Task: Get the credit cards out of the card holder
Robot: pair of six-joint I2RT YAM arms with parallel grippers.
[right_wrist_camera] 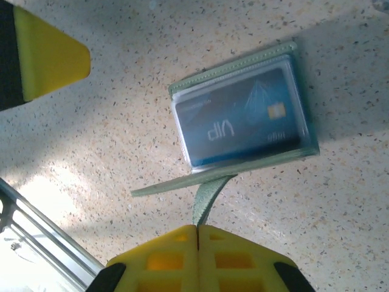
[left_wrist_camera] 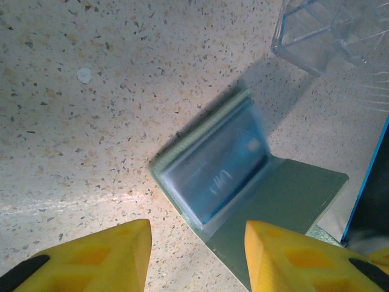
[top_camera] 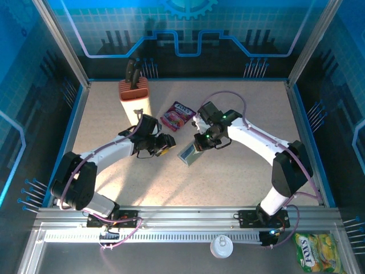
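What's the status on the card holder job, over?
Left gripper open, facing the card holder. Right gripper shut on its flap. Blue card in its sleeve, not yet out. Snack packet lies apart.

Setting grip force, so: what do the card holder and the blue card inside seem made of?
Card holder: matte grey-green, probably faux leather or fabric, given its stitched-looking edge and thin bending flap. Blue card: likely stiff plastic, flat with printed chip, sitting behind a clear glossy sleeve.
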